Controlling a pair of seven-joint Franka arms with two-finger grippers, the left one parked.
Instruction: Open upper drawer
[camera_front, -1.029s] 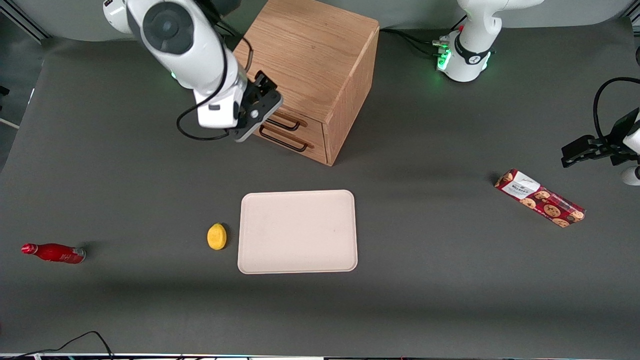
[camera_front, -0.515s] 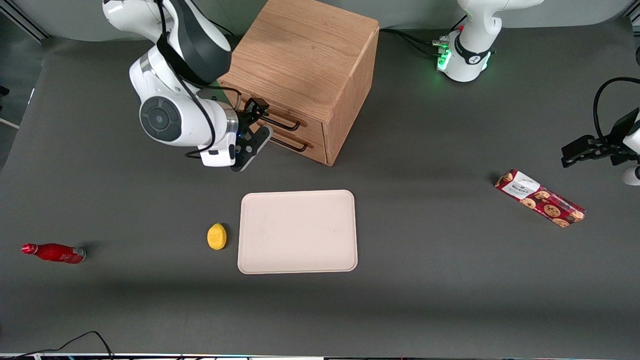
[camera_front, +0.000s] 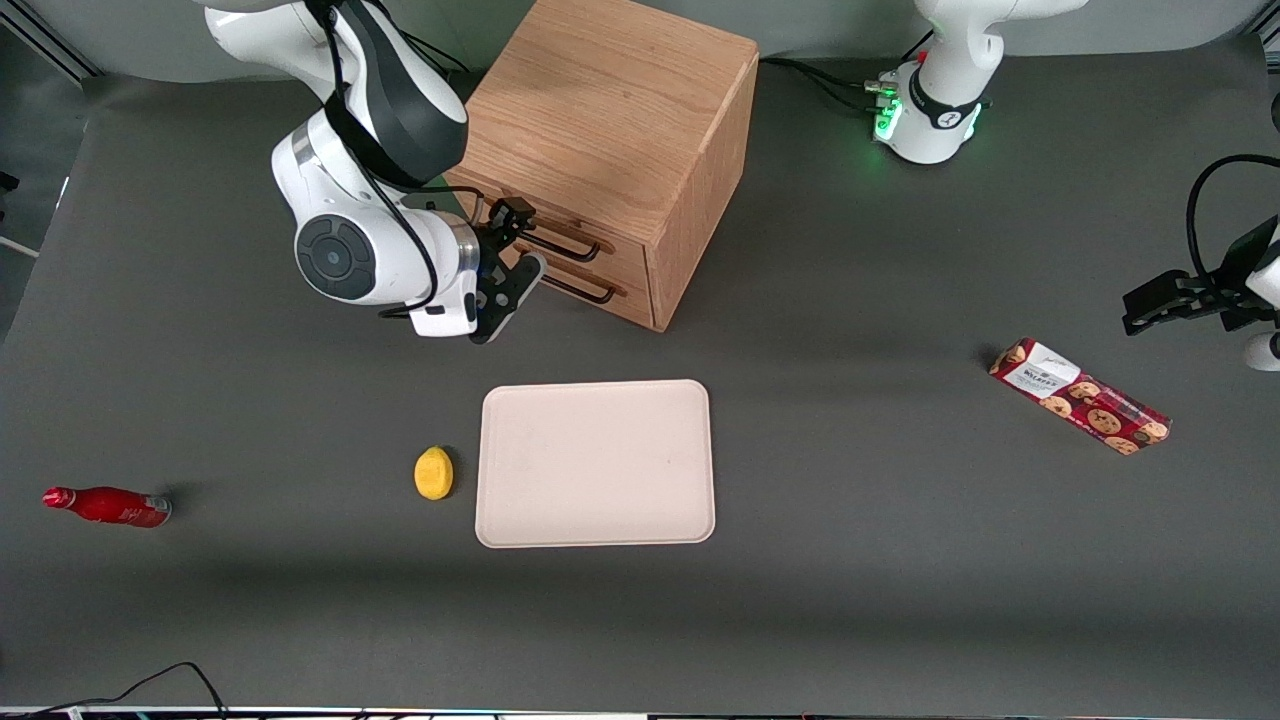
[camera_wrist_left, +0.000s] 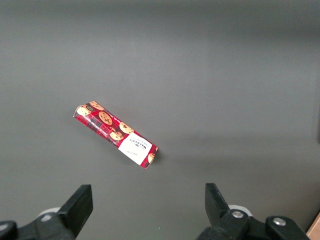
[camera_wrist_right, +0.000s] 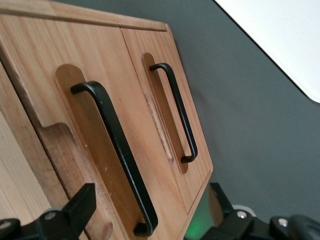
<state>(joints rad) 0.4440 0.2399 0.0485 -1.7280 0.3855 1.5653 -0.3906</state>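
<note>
Oak makes up the boxy cabinet (camera_front: 610, 140) that stands near the desk edge farthest from the front camera, somewhat toward the working arm's end. Its upper drawer (camera_wrist_right: 95, 150) is the topmost of two like fronts, each carrying a long thin black wire handle (camera_wrist_right: 116, 150) set over a shallow recess. The drawer looks shut, flush with the lower drawer (camera_wrist_right: 167, 107).

Right in front of these fronts hangs the gripper (camera_front: 508, 262), level with the handles and close to the handle's end on the working arm's side. In the wrist view its fingers (camera_wrist_right: 80, 205) stand wide apart, holding nothing, with the upper handle running between them but not yet touched.

I judge the drawer stiff and fairly light, likely to slide straight out on its runners; the cabinet may shift if it is pulled hard or at an angle. The wire bar is rigid but thin and smooth, so the fingers could slip along it. Its middle, where the recess leaves room underneath, seems the best place to take hold.
</note>
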